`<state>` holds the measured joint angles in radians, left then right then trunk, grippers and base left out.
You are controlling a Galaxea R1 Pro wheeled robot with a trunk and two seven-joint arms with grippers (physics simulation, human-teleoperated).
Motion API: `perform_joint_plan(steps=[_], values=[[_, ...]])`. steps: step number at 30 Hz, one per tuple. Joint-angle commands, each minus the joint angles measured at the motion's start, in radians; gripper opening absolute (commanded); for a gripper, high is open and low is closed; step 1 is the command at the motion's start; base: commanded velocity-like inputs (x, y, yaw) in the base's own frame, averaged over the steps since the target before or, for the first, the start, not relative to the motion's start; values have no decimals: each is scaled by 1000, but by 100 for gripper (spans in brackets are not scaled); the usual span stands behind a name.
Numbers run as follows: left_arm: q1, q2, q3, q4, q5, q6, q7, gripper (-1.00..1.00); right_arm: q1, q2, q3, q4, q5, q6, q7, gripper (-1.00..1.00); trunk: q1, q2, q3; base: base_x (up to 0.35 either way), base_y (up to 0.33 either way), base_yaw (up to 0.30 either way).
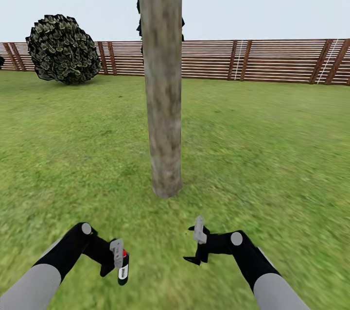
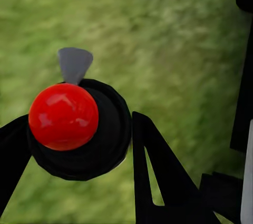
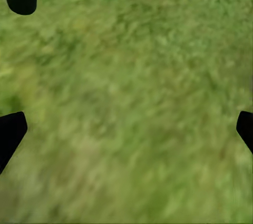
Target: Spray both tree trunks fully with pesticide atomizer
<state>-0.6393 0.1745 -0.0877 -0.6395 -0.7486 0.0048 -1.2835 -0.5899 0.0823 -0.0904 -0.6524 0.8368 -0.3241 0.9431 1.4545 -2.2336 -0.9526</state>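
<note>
While head view shows tree trunk, left wrist shows atomizer.

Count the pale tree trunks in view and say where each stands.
1. The tree trunk rises from the grass straight ahead of the robot, between its arms and the fence. A second tree may stand outside the frame.

I see the left gripper closed around the black body of the pesticide atomizer; its red cap faces me, above blurry green grass.
</note>
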Motion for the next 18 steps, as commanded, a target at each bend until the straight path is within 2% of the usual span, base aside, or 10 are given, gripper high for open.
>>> perform_joint_plan(steps=[1, 2, 8, 11, 15, 18], values=[[0, 0, -3, -2, -2, 1, -2, -100, -1, 4, 1, -1, 9, -6, 19, 100, 0, 0, -1, 0, 0, 0], [0, -2, -4, -1, -3, 1, -1, -100, -1, 6, 12, -2, 9, -7, 37, -100, 0, 0, -1, 0, 0, 0], [1, -10, -2, -1, 4, -10, 1, -100, -1, 10, 26, -4, 8, -7, 56, -100, 0, 0, -1, 0, 0, 0], [1, -53, -3, -4, 2, -13, 1, -100, -1, 22, 29, -7, 7, -7, 57, -100, 0, 0, -1, 0, 0, 0], [1, -81, -7, -5, 1, -23, 0, -100, -2, 38, 29, -8, 8, -7, 57, -100, 0, 0, -1, 0, 0, 0], [1, -112, -9, -5, 0, -44, 0, -100, -3, 47, 29, -13, 8, -7, 57, -100, 0, 0, -1, 0, 0, 0]])
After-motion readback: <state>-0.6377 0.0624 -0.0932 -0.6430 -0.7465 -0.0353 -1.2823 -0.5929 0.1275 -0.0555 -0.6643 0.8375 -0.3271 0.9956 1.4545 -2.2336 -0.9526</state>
